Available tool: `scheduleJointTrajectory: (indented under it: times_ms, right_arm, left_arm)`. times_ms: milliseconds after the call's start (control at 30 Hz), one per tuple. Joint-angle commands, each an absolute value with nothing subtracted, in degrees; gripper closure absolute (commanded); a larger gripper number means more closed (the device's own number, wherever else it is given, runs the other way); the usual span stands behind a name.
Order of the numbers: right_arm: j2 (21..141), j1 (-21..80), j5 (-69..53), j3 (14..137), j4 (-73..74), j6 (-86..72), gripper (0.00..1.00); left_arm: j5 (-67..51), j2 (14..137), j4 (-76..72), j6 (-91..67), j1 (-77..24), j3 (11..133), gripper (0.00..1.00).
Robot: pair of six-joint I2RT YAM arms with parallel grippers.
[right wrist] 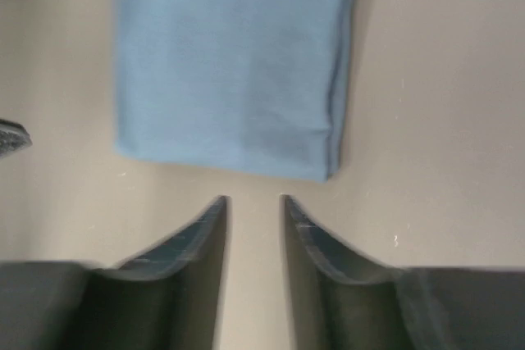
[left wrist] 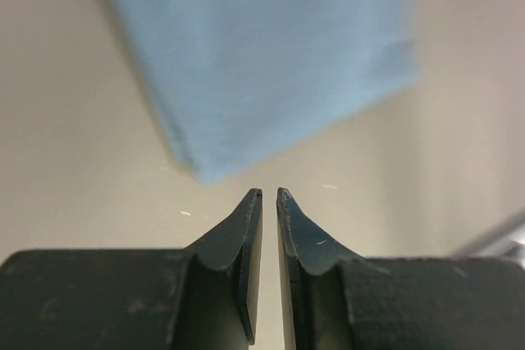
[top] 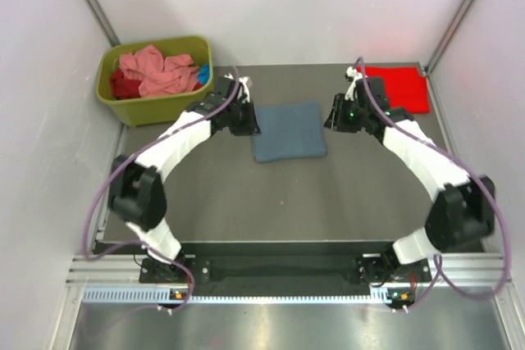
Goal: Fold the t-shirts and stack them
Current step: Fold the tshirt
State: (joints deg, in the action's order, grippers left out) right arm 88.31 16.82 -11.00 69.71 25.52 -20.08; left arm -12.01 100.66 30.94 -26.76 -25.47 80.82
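At Table Centre: Folded Tee Between Two Empty Grippers

Beyond the arm bases, the left gripper (top: 248,118), fingers almost touching, and the right gripper (top: 335,114), fingers a little apart, grasp nothing. Each faces a side edge of the folded blue-grey t-shirt (top: 287,131), which lies flat between them on the table (top: 279,202), probably ready for transfer. Farther right, a folded red t-shirt (top: 398,88) likely marks the stack site. Far left, the olive bin (top: 152,108) keeps crumpled shirts (top: 156,71) awaiting folding.

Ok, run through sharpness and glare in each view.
Top external: sharp overall, glare on the front metal rail. Left wrist: blue-grey t-shirt smeared, fingers crisp. Right wrist: shirt softly blurred, right fingers smeared at the edges too.
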Motion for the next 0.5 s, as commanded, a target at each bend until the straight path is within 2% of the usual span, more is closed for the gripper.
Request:
scheduleJointTrajectory:
  times_ms: [0, 67, 100, 133, 167, 200, 233, 300, 433, 467]
  right_arm:
    - [78.9, 19.4, -5.6, 69.1, 31.1, -19.5, 0.63]
    - [73.6, 20.9, -4.5, 69.2, 32.2, -19.9, 0.49]
    - [70.0, 21.5, -4.0, 69.3, 32.5, -20.3, 0.34]
    - [68.4, 21.6, -4.0, 69.3, 32.7, -20.8, 0.29]
    - [66.7, 21.8, -3.8, 69.1, 32.4, -22.1, 0.2]
    - [61.3, 22.1, -1.6, 68.0, 32.0, -25.0, 0.0]
    - [61.3, 22.1, -1.6, 67.9, 32.0, -25.0, 0.0]
    - [58.0, 22.0, -0.5, 66.7, 31.6, -25.7, 0.0]
    - [55.3, 22.0, 1.2, 66.4, 32.3, -26.1, 0.0]
    - [54.9, 22.0, 1.2, 66.4, 32.6, -25.8, 0.0]
  left_arm:
    - [-17.6, 87.4, 29.8, -26.5, -26.0, 81.8, 0.82]
    - [-19.0, 83.0, 26.0, -26.9, -26.0, 78.9, 0.8]
    - [-19.3, 78.8, 24.9, -27.1, -26.1, 77.9, 0.78]
    - [-19.4, 76.7, 23.7, -27.2, -26.1, 76.8, 0.75]
    - [-19.4, 72.9, 21.2, -27.2, -26.2, 74.5, 0.67]
    - [-19.7, 68.9, 19.4, -26.7, -26.1, 71.1, 0.38]
    - [-19.7, 68.1, 19.3, -26.7, -26.1, 71.1, 0.31]
    - [-19.4, 67.0, 20.8, -25.8, -26.1, 70.7, 0.23]
    - [-19.6, 65.4, 22.8, -25.4, -26.1, 69.6, 0.16]
    - [-19.6, 65.0, 22.8, -25.2, -26.1, 69.3, 0.06]
